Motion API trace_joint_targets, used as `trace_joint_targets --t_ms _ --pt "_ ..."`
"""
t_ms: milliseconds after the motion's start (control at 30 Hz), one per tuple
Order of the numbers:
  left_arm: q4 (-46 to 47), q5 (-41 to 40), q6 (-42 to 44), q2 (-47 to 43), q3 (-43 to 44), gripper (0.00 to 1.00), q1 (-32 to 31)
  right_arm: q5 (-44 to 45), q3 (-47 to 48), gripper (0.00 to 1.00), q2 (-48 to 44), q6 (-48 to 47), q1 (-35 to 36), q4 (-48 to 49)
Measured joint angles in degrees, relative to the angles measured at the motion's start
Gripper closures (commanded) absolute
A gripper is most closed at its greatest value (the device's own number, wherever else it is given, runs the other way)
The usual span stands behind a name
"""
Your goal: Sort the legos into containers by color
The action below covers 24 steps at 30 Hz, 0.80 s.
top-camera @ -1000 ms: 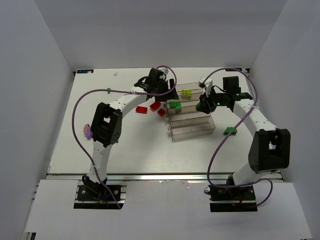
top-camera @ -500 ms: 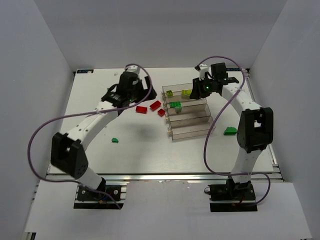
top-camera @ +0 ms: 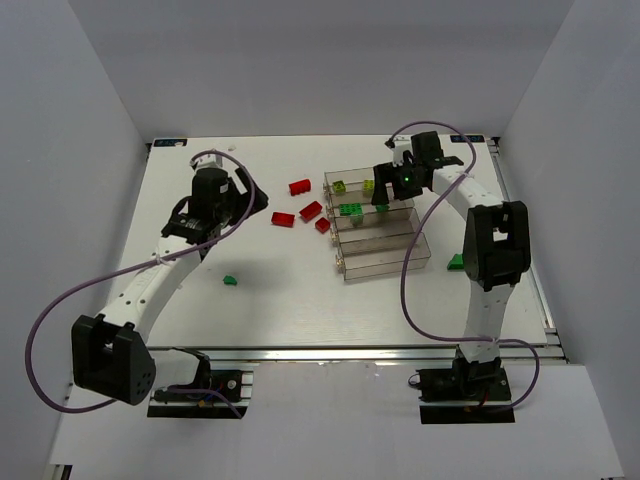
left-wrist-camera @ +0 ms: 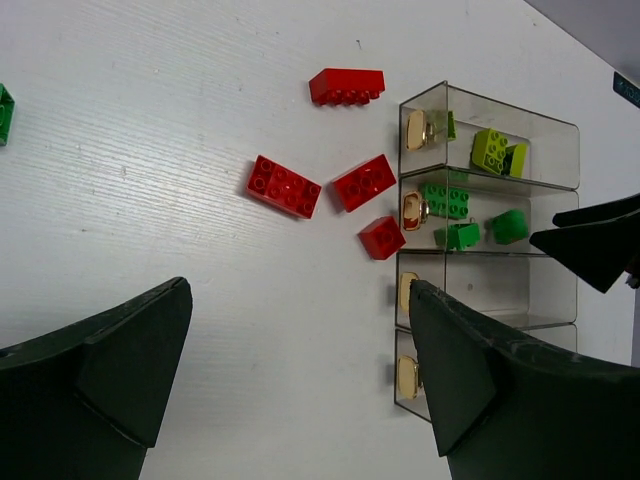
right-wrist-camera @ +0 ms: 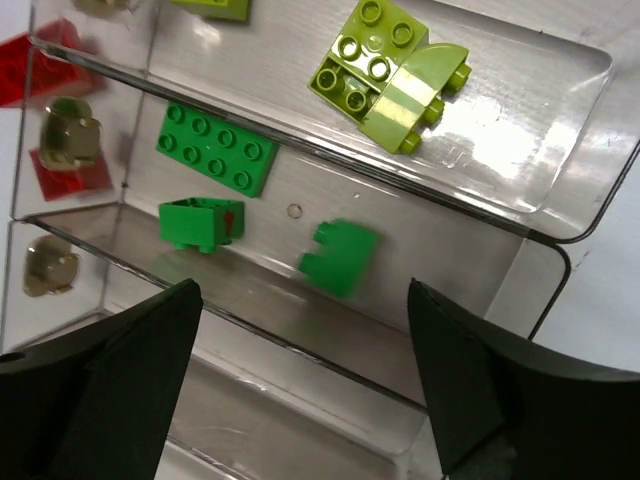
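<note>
Green lego point(right-wrist-camera: 340, 258) — blurred, shape unclear

From high above and behind the arm bases point(top-camera: 197, 388), tilted steeply down, taking in the whole white table point(top-camera: 280, 300). From the left wrist, well above the table, facing down on four red bricks point(left-wrist-camera: 285, 186) and most of the row of clear trays point(left-wrist-camera: 490, 290). From the right wrist, close over the far trays, nearly filling the frame. Common to all three views, the tray row; to both wrist views, the flat green brick point(right-wrist-camera: 215, 150).
</note>
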Motion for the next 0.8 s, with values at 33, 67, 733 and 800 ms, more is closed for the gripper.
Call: trace_joint_targets --t_ms 33,67,733,800 --pt "-0.04 -0.17 -0.13 -0.15 -0.02 0.02 0.11 0.33 0.07 0.11 0.26 -0.52 -0.02 0.04" --pt "-0.04 -0.39 -0.28 -0.26 -0.02 0.02 0.20 0.50 0.17 0.10 0.44 -0.92 -0.02 0.07" --pt "-10.95 -6.64 -6.12 4.42 -0.37 0.52 13.35 -17.38 -11.58 0.80 -23.67 -22.49 -3.04 12.87" --pt "-11.23 -5.46 -7.17 7.06 -0.81 0.31 16.52 -21.79 -12.00 0.48 -23.26 -23.19 -3.19 11.21"
